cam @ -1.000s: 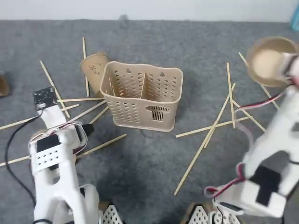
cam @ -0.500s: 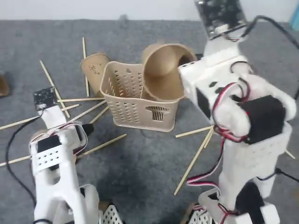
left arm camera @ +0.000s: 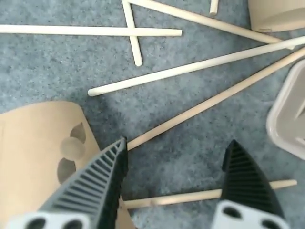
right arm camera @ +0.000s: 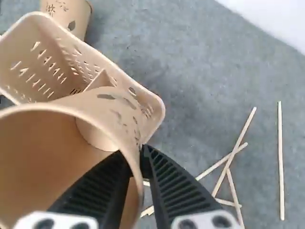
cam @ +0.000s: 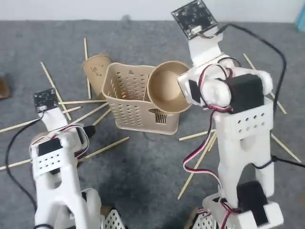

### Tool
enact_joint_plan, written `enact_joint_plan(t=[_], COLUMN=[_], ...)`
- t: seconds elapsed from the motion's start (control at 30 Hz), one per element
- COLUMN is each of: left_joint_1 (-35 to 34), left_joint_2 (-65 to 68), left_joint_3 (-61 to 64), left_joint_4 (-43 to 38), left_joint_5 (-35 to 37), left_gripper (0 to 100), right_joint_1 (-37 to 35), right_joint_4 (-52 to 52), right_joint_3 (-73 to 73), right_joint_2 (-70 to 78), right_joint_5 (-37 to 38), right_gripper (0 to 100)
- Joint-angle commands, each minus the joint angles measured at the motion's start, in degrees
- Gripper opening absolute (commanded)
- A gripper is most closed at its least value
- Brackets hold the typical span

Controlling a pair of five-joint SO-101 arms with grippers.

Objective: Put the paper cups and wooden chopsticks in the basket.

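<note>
Tan paper cup [cam: 167,93] with darker printed marks, beige basket [cam: 128,112] pierced by rows of slots, pale wooden chopsticks [cam: 107,147], mottled grey table [cam: 143,167], white arms [cam: 243,129], black ribbed fingers [right arm camera: 171,186].

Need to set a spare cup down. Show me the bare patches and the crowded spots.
Bare: grey surface in front of the basket, and the strip behind it by the wall. Crowded: chopsticks fan left of the basket beside the lying paper cup; more chopsticks cross on its right.
</note>
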Motion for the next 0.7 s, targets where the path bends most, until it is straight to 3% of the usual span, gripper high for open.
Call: enact_joint_plan(t=[0.0,0.3,0.53,0.67], left_joint_1=[0.1,0.1,0.1,0.1], left_joint_2=[-1.1,-1.1,-1.1,-1.1], left_joint_3=[-0.2,-0.1,-0.1,-0.1], left_joint_4=[-1.3,-1.3,-1.3,-1.3], left_joint_5=[-0.5,-0.5,-0.5,-0.5], left_gripper=[31,31,31,31], right_joint_1=[1.0,1.0,1.5,3.6], right_joint_4=[1.4,1.8,1.5,2.4], right_joint_3=[-0.2,-0.4,-6.1,-12.6], right_joint_2=[0.3,8.3,8.5,6.1], right_joint_5=[1.4,1.4,1.4,1.2], right_gripper=[0.6,1.9,23.0,23.4])
